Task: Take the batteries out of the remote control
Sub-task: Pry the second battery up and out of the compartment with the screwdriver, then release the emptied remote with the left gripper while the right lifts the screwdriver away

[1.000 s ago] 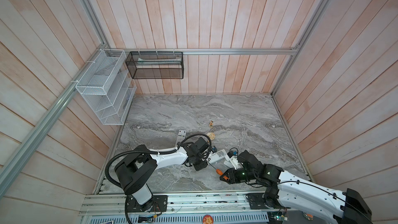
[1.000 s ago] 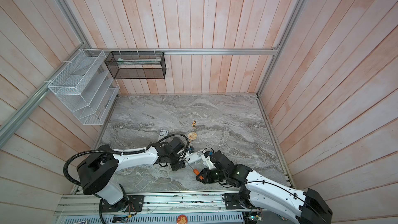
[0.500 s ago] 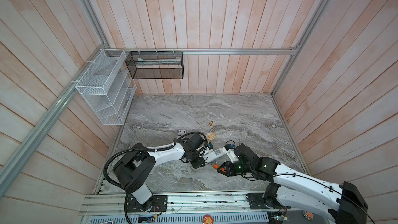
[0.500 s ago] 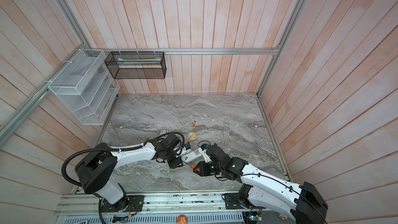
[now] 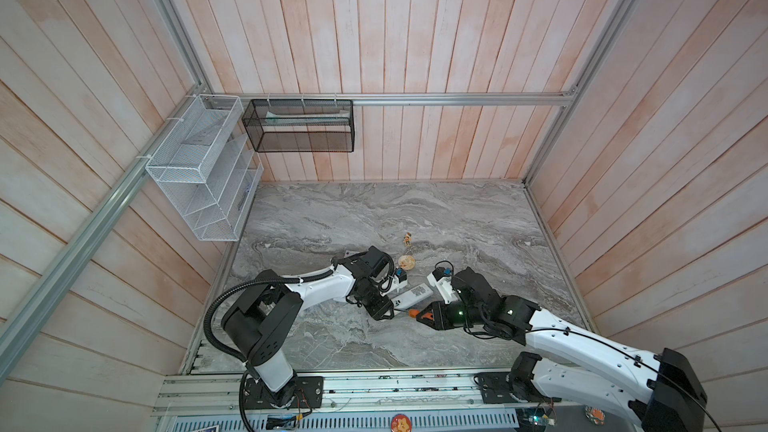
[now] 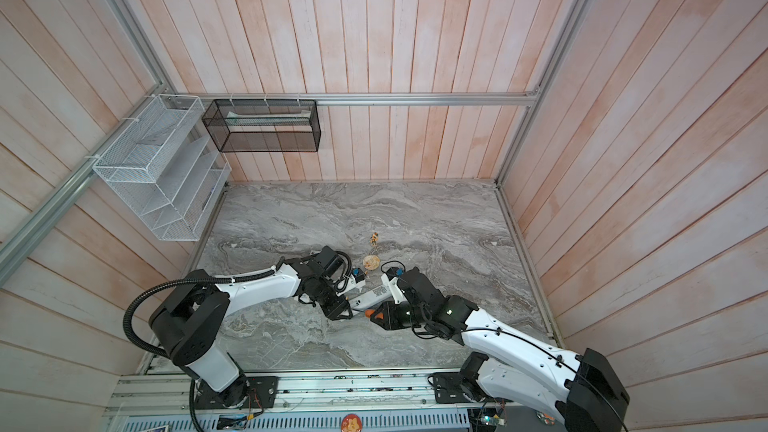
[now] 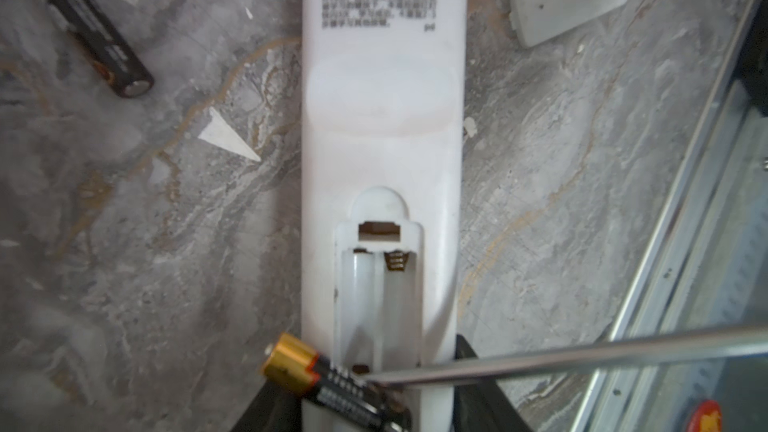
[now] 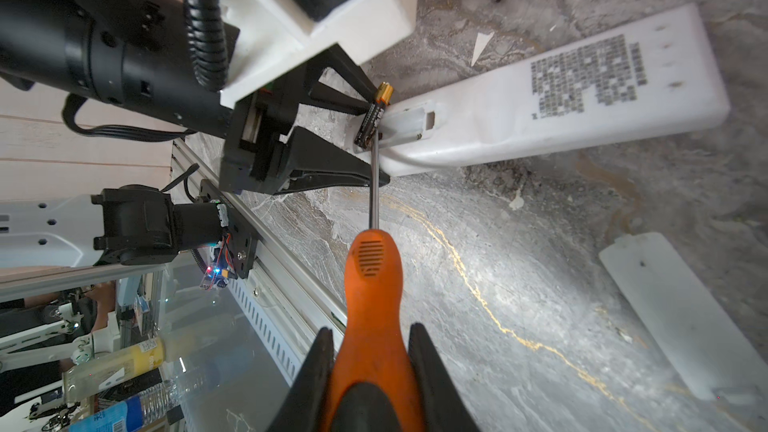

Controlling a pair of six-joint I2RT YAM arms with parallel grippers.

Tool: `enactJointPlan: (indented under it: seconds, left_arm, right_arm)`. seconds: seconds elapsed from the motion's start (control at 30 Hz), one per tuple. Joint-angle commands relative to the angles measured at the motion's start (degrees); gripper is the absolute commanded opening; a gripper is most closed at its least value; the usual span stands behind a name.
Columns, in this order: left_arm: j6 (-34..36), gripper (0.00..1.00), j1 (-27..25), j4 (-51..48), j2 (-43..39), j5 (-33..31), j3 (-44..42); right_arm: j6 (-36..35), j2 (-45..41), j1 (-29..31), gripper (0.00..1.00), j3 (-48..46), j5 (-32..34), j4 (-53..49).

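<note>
Left wrist view: a loose battery (image 7: 95, 27) lies on the marble tabletop (image 7: 166, 243); the second battery (image 7: 332, 384) sits tilted across the remote control (image 7: 382, 118), which is clamped in my left gripper (image 8: 380, 137). My right gripper (image 8: 372, 367) clenches the screwdriver (image 8: 374, 284), tip against that battery. Excess leverage may flick it off the table.

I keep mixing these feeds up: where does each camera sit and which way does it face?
Top views: high above the front rail, looking down on the table; left arm and right arm show whole, meeting at the remote.
Left wrist: on the left arm, looking along the remote's open battery bay; only its fingers show.
Right wrist: on the right arm, looking along the screwdriver; its fingers and the left gripper show.
Shared: both wrist views show the battery across the bay's end, screwdriver tip at it.
</note>
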Motion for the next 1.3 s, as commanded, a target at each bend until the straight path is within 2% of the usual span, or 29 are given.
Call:
enactJointPlan:
  seconds: [0.0,0.43,0.6,0.77,0.9,1.0,1.1,1.2,1.27]
  left_arm:
    - [1.22,0.16,1.03,-1.31,1.04,10.49,3.55]
    - [0.87,0.16,3.05,-4.78,3.13,9.21,5.43]
    - [-0.39,0.17,2.88,-2.78,2.44,3.95,3.16]
    - [-1.40,0.20,0.19,-0.37,1.06,-3.92,0.87]
    - [-1.79,0.21,-2.10,1.41,0.33,-7.75,-0.14]
    - [-2.44,0.27,-2.91,2.23,0.61,-11.78,-0.31]
    - [-2.71,0.35,-3.11,2.89,0.48,-13.00,-0.60]
    - [-3.43,0.52,-3.20,3.65,-1.31,-13.47,-1.17]
    - [-3.92,0.68,-3.20,4.46,-3.71,-13.38,-1.63]
  right_arm:
    - [-1.77,0.72,-0.53,0.00,2.85,1.07,1.09]
    - [-5.00,-1.22,-4.36,0.00,5.31,1.11,-5.28]
    - [-6.55,-3.91,-5.84,0.00,6.74,3.21,-11.39]
    - [-8.31,-8.79,-11.41,0.00,8.39,3.27,-16.51]
    - [-10.31,-10.51,-15.30,0.00,10.34,2.98,-19.13]
    - [-10.96,-10.95,-17.59,0.00,10.93,2.83,-19.89]
    - [-10.96,-11.40,-18.85,0.00,10.93,2.55,-19.71]
    - [-11.05,-11.75,-19.58,0.00,10.69,2.56,-19.55]
    - [-11.05,-12.17,-20.01,0.00,10.58,2.50,-19.38]
